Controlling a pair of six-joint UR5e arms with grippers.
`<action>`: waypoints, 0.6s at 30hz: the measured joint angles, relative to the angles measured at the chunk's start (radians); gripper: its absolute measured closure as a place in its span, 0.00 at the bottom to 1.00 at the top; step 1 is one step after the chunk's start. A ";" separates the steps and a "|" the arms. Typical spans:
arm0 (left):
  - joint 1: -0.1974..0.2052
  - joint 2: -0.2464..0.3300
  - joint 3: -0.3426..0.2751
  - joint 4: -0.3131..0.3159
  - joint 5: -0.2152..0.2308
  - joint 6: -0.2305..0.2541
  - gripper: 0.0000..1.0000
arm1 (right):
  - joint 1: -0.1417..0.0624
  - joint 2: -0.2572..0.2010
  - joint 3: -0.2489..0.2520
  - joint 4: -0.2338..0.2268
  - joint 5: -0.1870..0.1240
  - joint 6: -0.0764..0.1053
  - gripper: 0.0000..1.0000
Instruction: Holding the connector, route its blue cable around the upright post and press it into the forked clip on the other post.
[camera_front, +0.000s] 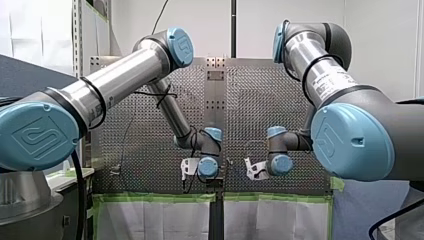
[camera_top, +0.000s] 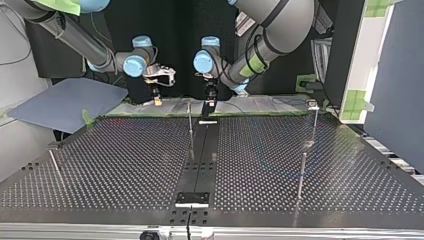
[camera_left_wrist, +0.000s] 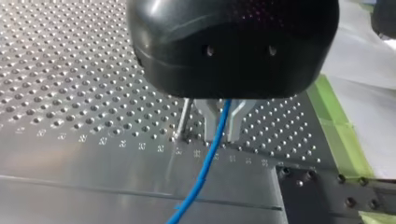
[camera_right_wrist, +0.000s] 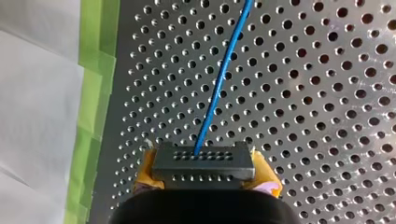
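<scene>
Blue cable (camera_right_wrist: 219, 79) leaves the black connector (camera_right_wrist: 203, 158) and runs straight ahead over the perforated bench (camera_right_wrist: 327, 93). Right hand (camera_right_wrist: 205, 179) pinches the connector from both sides, with yellow pads (camera_right_wrist: 145, 170) pressed on its ends. Connector is over the bench near the green tape (camera_right_wrist: 95, 70) at the edge, and a white sheet (camera_right_wrist: 37, 93) lies past the tape.

Left hand (camera_left_wrist: 223, 137), black body, hangs just over the bench. The cable passes through it and runs on along the plate. Cannot tell whether it grips the cable or the cable only passes through.

Thin post (camera_left_wrist: 183, 122) stands upright just beside the left hand, apart from the cable.

Top view: both hands point down at the far bench edge, right hand at the view's left of the left hand. The thin post is between them, nearer the camera. Second post (camera_top: 314, 125) stands well apart at the view's right; the small head on top is too small to read. Cable cannot be made out there.

Front view: both wrists side by side over the bench, hands hidden under them.
</scene>
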 joint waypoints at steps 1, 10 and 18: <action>0.000 0.000 0.000 0.000 0.002 0.001 0.85 | 0.001 0.000 0.007 -0.009 0.000 0.002 1.00; 0.012 -0.001 -0.026 0.019 0.027 0.000 0.82 | -0.006 0.011 0.025 -0.036 0.006 0.008 1.00; 0.030 -0.003 -0.029 0.001 0.030 0.029 0.82 | -0.052 0.064 0.022 -0.076 -0.002 -0.010 1.00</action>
